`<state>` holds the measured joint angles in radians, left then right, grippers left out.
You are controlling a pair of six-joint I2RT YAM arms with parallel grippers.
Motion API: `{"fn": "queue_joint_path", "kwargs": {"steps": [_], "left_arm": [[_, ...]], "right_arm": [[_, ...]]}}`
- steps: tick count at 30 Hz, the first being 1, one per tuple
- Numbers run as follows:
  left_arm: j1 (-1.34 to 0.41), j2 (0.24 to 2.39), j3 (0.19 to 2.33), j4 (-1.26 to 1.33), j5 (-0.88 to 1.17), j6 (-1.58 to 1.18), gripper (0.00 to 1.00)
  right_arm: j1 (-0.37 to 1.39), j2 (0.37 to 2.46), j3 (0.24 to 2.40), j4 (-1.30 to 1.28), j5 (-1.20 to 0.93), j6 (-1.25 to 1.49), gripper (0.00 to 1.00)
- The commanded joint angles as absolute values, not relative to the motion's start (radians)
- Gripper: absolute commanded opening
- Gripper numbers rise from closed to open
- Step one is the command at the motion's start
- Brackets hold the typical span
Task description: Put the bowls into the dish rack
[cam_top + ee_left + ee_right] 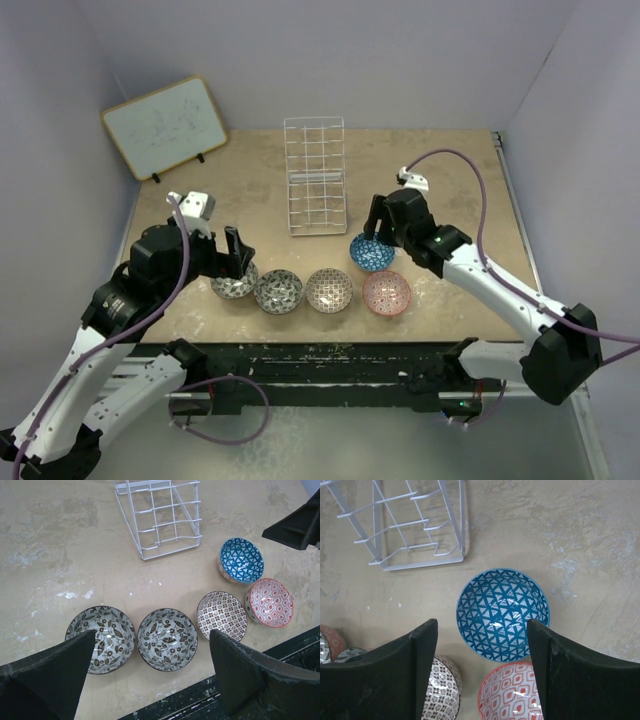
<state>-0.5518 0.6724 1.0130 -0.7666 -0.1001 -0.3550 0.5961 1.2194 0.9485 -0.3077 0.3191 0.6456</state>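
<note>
Beige tabletop (450, 200) is bearing five bowls (329, 290) before the dish rack (315, 180); right gripper (379, 224) is hovering, jaws spread, over the blue bowl (371, 253); left gripper (238, 255) is hanging, jaws spread, above the grey-black bowls (279, 291); whiteboard (165, 125) scribbles are showing too faint to read.

- A flat sandy-brown table top (450, 180) has pale scuffed patches.
- A white board with a wooden frame (163, 127) stands tilted at its far left corner, with faint scribbles on it.
- Plain pale walls (400, 60) stand behind it.

Bowls (167, 639) glossy glazed ceramic; dish rack (315, 178) white wire; table (60, 545) matt, mottled.
</note>
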Motion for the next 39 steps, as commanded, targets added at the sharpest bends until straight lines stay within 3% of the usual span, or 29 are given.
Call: {"fn": "queue_joint_path", "kwargs": {"steps": [1, 4, 8, 25, 33, 39], "left_arm": [[-0.548, 0.659, 1.013, -0.738, -0.097, -0.341, 0.99], [-0.548, 0.653, 1.014, -0.736, -0.084, -0.347, 0.99], [-0.548, 0.648, 1.031, -0.746, -0.086, -0.348, 0.99], [-0.548, 0.662, 1.169, -0.88, -0.095, -0.365, 0.99], [-0.548, 0.639, 1.181, -0.867, -0.088, -0.361, 0.99], [-0.548, 0.625, 1.192, -0.864, -0.074, -0.35, 0.99]], "right_arm": [[0.609, 1.286, 1.024, -0.253, 0.327, 0.665, 0.72], [0.618, 1.338, 1.058, -0.262, 0.339, 0.684, 0.63], [0.641, 1.39, 1.105, -0.299, 0.375, 0.728, 0.59], [0.795, 1.515, 1.172, -0.466, 0.481, 0.864, 0.58], [0.795, 1.487, 1.192, -0.403, 0.441, 0.883, 0.56], [0.796, 1.439, 1.074, -0.143, 0.347, 1.051, 0.51]]}}
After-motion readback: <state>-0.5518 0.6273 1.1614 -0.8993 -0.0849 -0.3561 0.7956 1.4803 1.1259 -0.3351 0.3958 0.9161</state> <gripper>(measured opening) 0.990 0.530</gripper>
